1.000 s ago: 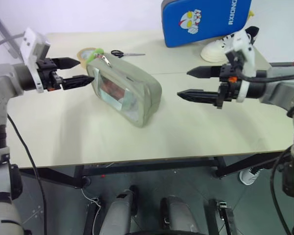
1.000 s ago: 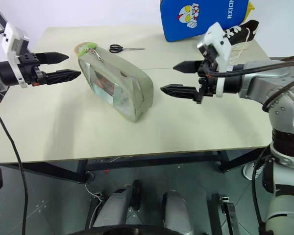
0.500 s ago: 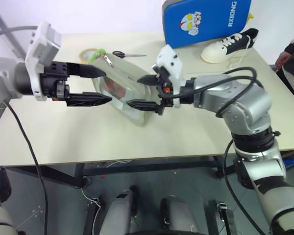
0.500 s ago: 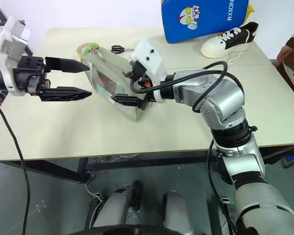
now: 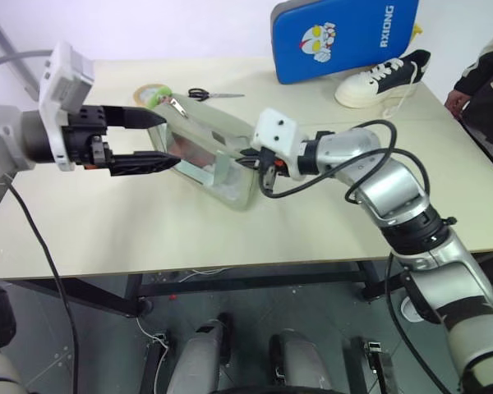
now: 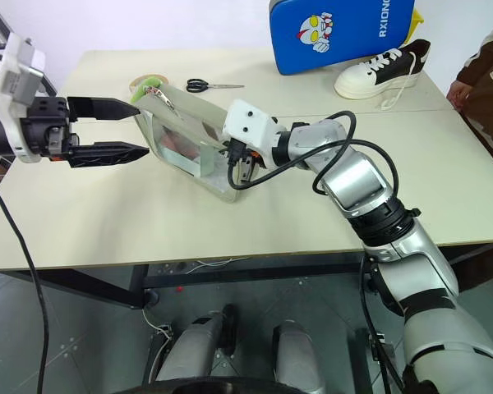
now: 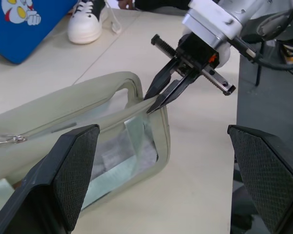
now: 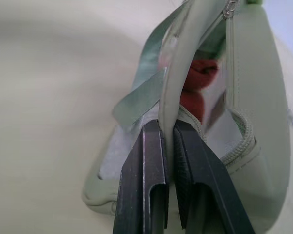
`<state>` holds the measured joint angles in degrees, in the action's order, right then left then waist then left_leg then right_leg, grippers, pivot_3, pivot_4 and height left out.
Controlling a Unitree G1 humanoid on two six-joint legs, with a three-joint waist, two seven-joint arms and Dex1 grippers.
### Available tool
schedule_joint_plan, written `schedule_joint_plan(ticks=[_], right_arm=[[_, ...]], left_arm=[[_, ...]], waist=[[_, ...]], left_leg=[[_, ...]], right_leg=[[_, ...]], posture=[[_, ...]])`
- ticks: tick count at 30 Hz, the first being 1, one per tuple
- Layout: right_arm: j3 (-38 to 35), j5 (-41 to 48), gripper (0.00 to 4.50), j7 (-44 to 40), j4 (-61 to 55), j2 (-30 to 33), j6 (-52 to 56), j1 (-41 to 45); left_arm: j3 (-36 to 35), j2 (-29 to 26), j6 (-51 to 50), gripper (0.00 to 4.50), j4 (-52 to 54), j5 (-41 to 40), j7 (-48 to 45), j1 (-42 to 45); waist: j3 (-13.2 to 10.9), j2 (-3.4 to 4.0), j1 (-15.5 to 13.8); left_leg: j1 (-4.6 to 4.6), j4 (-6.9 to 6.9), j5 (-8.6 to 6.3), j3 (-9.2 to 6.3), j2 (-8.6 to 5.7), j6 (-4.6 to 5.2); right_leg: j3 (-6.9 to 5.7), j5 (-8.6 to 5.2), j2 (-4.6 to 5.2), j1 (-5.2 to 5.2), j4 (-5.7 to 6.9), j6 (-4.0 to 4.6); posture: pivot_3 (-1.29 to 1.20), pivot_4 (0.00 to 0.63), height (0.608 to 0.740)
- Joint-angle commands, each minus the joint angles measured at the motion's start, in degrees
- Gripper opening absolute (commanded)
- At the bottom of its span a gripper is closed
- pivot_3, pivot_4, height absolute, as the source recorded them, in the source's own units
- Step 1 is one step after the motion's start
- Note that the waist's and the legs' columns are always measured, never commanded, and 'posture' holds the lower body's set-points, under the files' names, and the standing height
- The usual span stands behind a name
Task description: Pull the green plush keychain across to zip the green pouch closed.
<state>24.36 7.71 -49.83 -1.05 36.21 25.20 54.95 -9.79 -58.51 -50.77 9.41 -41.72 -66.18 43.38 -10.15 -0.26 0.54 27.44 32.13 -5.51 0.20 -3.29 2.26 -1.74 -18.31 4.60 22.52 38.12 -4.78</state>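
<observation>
My right end effector (image 7: 154, 103) pinched the green pouch (image 5: 230, 156) edge to keep it from sliding. My left end effector (image 5: 158, 141) waited wide open beside the green plush keychain (image 5: 160, 98).

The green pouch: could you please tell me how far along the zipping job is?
Done: the right gripper has shut its jaws on the rim of the green pouch at its near end, bracing it. In hand: the left gripper hovers open by the far end, near the green plush keychain. Left: gripping the keychain and pulling the zipper across; the top gapes open.
</observation>
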Motion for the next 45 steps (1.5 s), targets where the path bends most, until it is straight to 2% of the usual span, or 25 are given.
schedule_joint_plan(ticks=[1,6,10,13,16,20,23,26,30,36,39,42,45], right_arm=[[-4.4,-3.4,0.02,-5.5,5.4,6.2,-11.0,1.6],[-6.8,-5.3,0.02,-9.7,17.2,9.1,-22.7,1.5],[-8.0,-6.5,0.02,-11.3,27.0,8.2,-31.2,1.4],[-9.6,-6.0,1.04,-12.2,26.7,7.9,-29.9,1.9],[-11.6,-5.0,2.53,-13.5,23.3,8.8,-25.7,2.8],[-14.5,-1.2,2.53,-15.4,16.5,8.1,-15.4,6.2],[-14.7,1.5,2.53,-11.9,12.1,2.0,-4.9,7.7],[-12.7,1.3,2.53,-9.0,10.4,-4.5,0.3,8.4],[-8.9,-3.4,2.53,-6.2,14.4,-8.9,-0.1,9.6],[-6.3,-7.0,2.53,-6.7,19.8,-10.1,-2.7,10.8],[-6.3,-7.6,1.69,-7.6,20.2,-10.0,-3.7,11.1],[-6.6,-7.9,0.12,-9.0,19.9,-9.1,-5.3,11.1],[-7.7,-7.7,0.05,-10.7,19.5,-7.6,-6.8,11.7]], left_arm=[[-1.0,-0.6,1.8,4.5,-0.4,0.5,-0.2,0.0],[-0.3,0.4,3.1,4.5,-0.6,1.1,0.4,-0.6],[0.7,1.8,3.7,4.5,-1.2,1.8,0.9,0.2],[0.9,2.2,3.6,4.5,-1.3,1.6,1.1,0.4],[0.4,2.1,3.4,4.5,-1.5,1.5,1.5,0.3],[-1.0,1.8,3.3,4.5,-2.3,1.7,2.9,-0.4],[-0.9,1.4,3.9,4.5,-3.2,2.0,2.6,-1.0],[-0.4,1.3,4.5,4.5,-4.3,2.7,2.4,-0.9],[0.0,1.7,4.9,4.5,-4.1,3.2,2.5,-0.9],[-0.7,1.7,4.4,4.5,-2.2,2.7,3.4,-2.4],[-1.1,1.5,4.1,4.5,-1.6,2.4,3.9,-2.8],[-1.6,1.2,4.5,4.5,-1.9,2.5,3.9,-3.2],[-2.2,0.7,5.4,4.5,-3.4,3.1,3.6,-3.6]], waist=[[0.0,0.0,-0.1],[0.0,0.0,0.2],[0.0,0.0,0.2],[0.0,0.0,0.2],[0.0,0.0,0.2],[-0.1,0.09,0.3],[-0.1,0.08,0.7],[0.0,0.07,0.7],[-0.1,0.08,0.0],[0.0,0.07,0.2],[0.0,0.07,0.3],[0.0,0.07,0.4],[0.0,0.07,0.4]], left_leg=[[0.0,0.0,0.0,0.0,-0.01,0.0],[0.0,-0.03,0.0,0.02,-0.02,0.0],[-0.05,-0.06,0.01,0.02,0.01,-0.02],[-0.05,0.0,0.01,0.02,0.01,-0.02],[-0.04,0.03,0.01,0.02,0.0,-0.02],[-0.02,0.0,0.01,0.02,0.01,-0.02],[-0.03,-0.06,0.01,0.02,0.04,-0.02],[-0.08,-0.1,0.01,0.02,0.06,-0.03],[0.01,-0.06,0.04,0.02,0.04,-0.08],[0.02,-0.02,0.05,0.03,-0.12,-0.09],[0.02,-0.09,0.07,0.03,-0.08,-0.13],[0.01,-0.15,0.1,0.02,-0.01,-0.18],[0.01,-0.14,0.12,0.02,0.01,-0.2]], right_leg=[[0.0,0.0,0.01,-0.03,-0.04,0.0],[0.02,0.0,0.03,-0.04,-0.06,-0.01],[0.02,0.07,-0.02,-0.07,-0.01,-0.13],[0.01,0.07,-0.02,-0.09,-0.01,-0.13],[0.02,0.07,-0.01,-0.09,-0.01,-0.13],[0.02,0.07,-0.01,-0.02,0.03,-0.13],[0.04,0.07,-0.03,0.01,0.07,-0.13],[0.04,0.07,-0.05,0.03,0.13,-0.13],[0.03,0.07,-0.05,0.11,0.17,-0.13],[0.07,0.09,0.04,0.05,0.07,-0.11],[0.07,0.1,0.0,0.13,0.14,-0.14],[0.06,0.12,-0.08,0.18,0.23,-0.17],[0.06,0.12,-0.11,0.18,0.29,-0.18]], posture=[[0.0,0.15,0.74],[0.0,0.15,0.74],[0.0,0.15,0.74],[0.0,0.15,0.74],[0.0,0.15,0.74],[0.0,0.15,0.74],[0.0,0.15,0.74],[0.0,0.15,0.74],[0.0,0.15,0.74],[0.0,0.15,0.74],[0.0,0.15,0.74],[0.0,0.15,0.74],[0.0,0.15,0.74]])
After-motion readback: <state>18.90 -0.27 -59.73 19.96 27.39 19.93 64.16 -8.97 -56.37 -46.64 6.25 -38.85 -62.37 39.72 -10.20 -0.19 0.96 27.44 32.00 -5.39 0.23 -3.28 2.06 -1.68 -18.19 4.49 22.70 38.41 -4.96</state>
